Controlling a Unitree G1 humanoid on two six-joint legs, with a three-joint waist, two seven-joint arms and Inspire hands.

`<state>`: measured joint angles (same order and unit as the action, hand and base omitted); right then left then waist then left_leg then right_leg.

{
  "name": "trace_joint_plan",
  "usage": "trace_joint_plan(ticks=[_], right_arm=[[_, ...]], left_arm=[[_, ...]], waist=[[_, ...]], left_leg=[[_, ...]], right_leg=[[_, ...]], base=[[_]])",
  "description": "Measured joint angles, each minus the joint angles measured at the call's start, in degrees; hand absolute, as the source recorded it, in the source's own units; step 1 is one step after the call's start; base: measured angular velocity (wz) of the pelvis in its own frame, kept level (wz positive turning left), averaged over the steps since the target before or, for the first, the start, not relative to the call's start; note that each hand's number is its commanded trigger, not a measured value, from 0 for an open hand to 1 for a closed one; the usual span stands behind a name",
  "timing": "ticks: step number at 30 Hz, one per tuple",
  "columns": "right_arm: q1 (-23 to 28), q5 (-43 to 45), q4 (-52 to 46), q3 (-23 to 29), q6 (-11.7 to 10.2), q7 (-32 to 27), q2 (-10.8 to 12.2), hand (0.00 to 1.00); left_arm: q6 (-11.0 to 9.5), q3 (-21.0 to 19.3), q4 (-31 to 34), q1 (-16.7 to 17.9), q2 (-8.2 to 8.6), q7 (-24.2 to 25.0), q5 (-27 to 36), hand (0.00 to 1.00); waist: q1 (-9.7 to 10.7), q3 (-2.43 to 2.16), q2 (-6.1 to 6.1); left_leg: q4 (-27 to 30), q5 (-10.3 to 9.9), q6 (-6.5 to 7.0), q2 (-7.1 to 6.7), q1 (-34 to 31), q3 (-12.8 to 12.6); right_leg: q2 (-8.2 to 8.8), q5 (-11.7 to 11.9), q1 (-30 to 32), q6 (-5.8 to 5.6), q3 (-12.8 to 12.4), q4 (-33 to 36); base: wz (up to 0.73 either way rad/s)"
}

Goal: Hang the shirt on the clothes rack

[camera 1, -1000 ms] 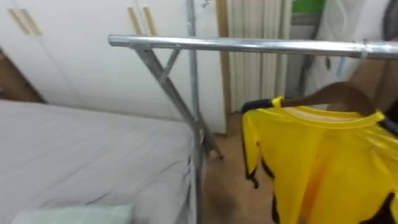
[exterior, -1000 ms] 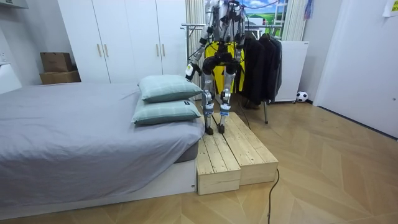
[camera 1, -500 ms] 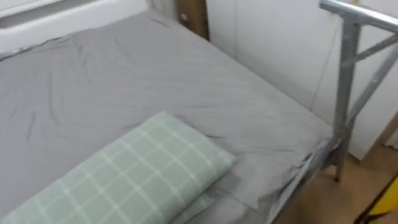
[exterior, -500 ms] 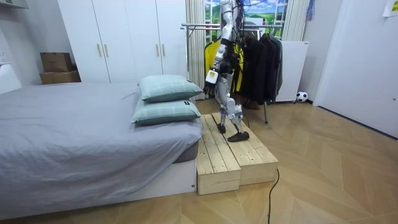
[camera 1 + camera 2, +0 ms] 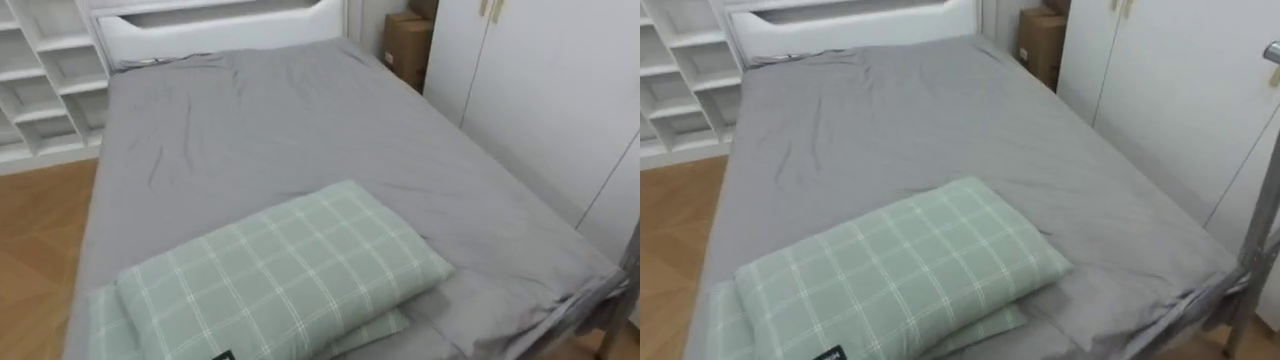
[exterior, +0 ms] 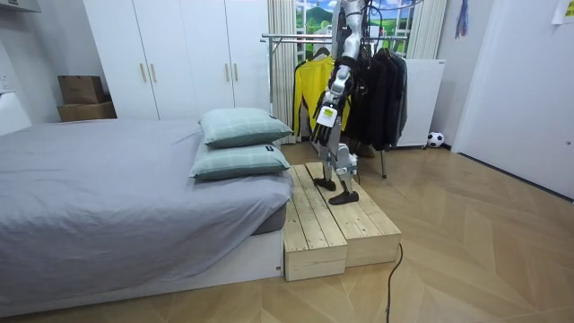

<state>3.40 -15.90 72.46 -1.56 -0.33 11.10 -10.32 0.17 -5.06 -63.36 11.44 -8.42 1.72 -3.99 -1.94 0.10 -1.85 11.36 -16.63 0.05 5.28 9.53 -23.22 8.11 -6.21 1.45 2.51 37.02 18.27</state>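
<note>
We see the robot's left hand hang low before the yellow shirt on the rail; it is open.

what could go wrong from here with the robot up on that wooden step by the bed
1. It stands on the raised wooden platform with its head camera on the bed, not on its feet: a misplaced step could take it off an edge.
2. The rack stands close by it; a swinging arm might catch it or knock the yellow shirt off.
</note>
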Motion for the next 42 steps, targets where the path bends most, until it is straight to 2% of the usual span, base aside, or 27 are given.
trace_joint_plan(ticks=[1,2,4,6,9,12,14,21,28,33,35,39,40,42], right_arm=[[0.2,0.0,0.0,1.0,0.0,0.0,0.2,0.00],[0.3,0.0,0.0,1.5,0.0,0.0,0.3,0.00],[1.1,0.0,0.0,3.0,0.2,-0.1,0.6,0.00],[1.5,0.4,-0.2,3.0,0.4,-0.2,0.7,0.00],[1.8,2.0,-0.8,3.0,0.4,-0.5,1.0,0.00],[1.6,3.8,-0.7,3.0,0.4,-0.4,1.2,0.00],[1.3,4.9,-0.8,2.8,0.4,-0.5,1.2,0.00],[0.6,5.0,-0.4,1.3,0.4,-1.2,2.1,0.00],[1.1,5.0,0.1,0.3,0.4,-0.2,2.1,0.00],[1.1,4.4,1.1,0.4,0.0,0.4,2.1,0.00],[1.3,4.0,1.3,0.4,0.0,0.8,2.1,0.00],[1.3,3.9,1.3,0.5,0.0,0.9,2.1,0.00],[1.4,3.7,1.4,0.6,0.0,0.9,2.1,0.00],[1.6,2.9,1.4,0.7,0.0,0.9,2.1,0.00]], left_arm=[[0.0,-0.4,-0.2,0.1,-0.02,0.0,0.0,0.00],[0.0,-0.5,-0.2,0.3,-0.07,0.0,0.0,0.00],[0.0,-1.1,-0.2,0.6,-0.26,-0.3,0.0,0.00],[0.0,-2.2,-0.3,1.2,-0.31,-0.6,-0.1,0.00],[0.1,-4.0,-0.9,2.4,-0.09,-1.2,-0.6,0.00],[0.0,-4.1,-0.9,2.6,0.18,-1.6,-0.7,0.00],[0.0,-4.1,-0.9,2.5,0.12,-2.2,-0.7,0.00],[0.0,-4.0,-0.9,2.0,0.45,-3.8,-0.5,0.00],[0.0,-4.2,-1.1,2.2,1.10,-5.5,0.0,0.00],[0.3,-4.3,-1.4,3.1,1.10,-6.0,-0.1,0.00],[1.0,-4.3,-1.4,3.7,1.11,-6.0,-0.5,0.00],[1.8,-4.3,-1.4,3.1,1.29,-6.0,-0.7,0.00],[2.0,-4.3,-1.3,2.9,1.31,-6.1,-0.9,0.00],[2.2,-4.2,-1.2,2.7,1.30,-6.2,-2.1,0.00]], waist=[[1.1,0.00,-0.05],[1.7,0.08,0.18],[2.2,0.00,0.99],[1.8,-0.12,1.41],[1.6,-0.17,2.02],[1.5,-0.04,2.64],[1.3,-0.02,2.88],[-0.2,0.46,3.50],[-1.4,0.56,3.48],[-1.5,0.41,3.17],[-1.3,0.54,3.17],[-1.1,0.63,3.32],[-0.8,0.45,3.03],[0.1,0.49,3.05]], left_leg=[[0.0,0.2,0.42,-0.19,0.0,2.5],[0.0,0.3,0.62,-0.35,0.0,3.8],[0.1,0.6,1.06,-1.33,0.0,8.6],[0.1,0.7,1.16,-1.86,0.0,11.3],[0.3,0.7,1.14,-2.28,-0.1,14.1],[0.5,0.7,1.05,-2.68,-0.6,17.1],[0.8,0.8,1.05,-2.85,-1.2,18.0],[1.2,0.8,1.04,-3.08,-1.7,19.1],[1.4,0.8,0.94,-3.16,-1.8,19.5],[1.5,0.8,0.94,-3.16,-1.7,19.6],[1.2,0.7,0.78,-3.15,-1.3,19.9],[0.9,0.7,0.58,-3.05,-1.6,20.8],[1.3,0.8,0.52,-3.05,-2.0,21.3],[1.4,0.9,0.32,-3.06,-2.4,22.0]], right_leg=[[-0.37,0.6,-0.9,-1.28,-4.5,-0.7],[-0.43,0.7,-1.3,-1.89,-6.6,-0.8],[-1.33,0.4,-3.5,-4.50,-13.6,-2.6],[-1.71,0.5,-5.6,-5.54,-15.1,-4.9],[-2.14,0.5,-7.9,-6.10,-15.0,-6.8],[-2.20,-0.1,-8.6,-6.96,-17.9,-6.9],[-2.30,-0.1,-8.9,-7.02,-18.9,-7.6],[-2.59,-0.4,-9.6,-7.43,-20.9,-9.0],[-2.70,-0.4,-9.7,-7.48,-21.4,-9.7],[-2.75,-0.4,-10.0,-7.48,-21.7,-9.8],[-3.02,-0.4,-11.0,-7.49,-23.0,-10.6],[-3.24,-0.5,-11.1,-7.50,-23.0,-10.6],[-3.26,-0.6,-11.1,-7.53,-23.0,-10.6],[-3.30,-0.6,-11.1,-7.53,-23.0,-10.6]], base=[[1.09],[1.17],[1.03],[0.74],[0.55],[0.47],[0.27],[0.09],[0.00],[0.00],[0.03],[0.14],[0.19],[0.18]])
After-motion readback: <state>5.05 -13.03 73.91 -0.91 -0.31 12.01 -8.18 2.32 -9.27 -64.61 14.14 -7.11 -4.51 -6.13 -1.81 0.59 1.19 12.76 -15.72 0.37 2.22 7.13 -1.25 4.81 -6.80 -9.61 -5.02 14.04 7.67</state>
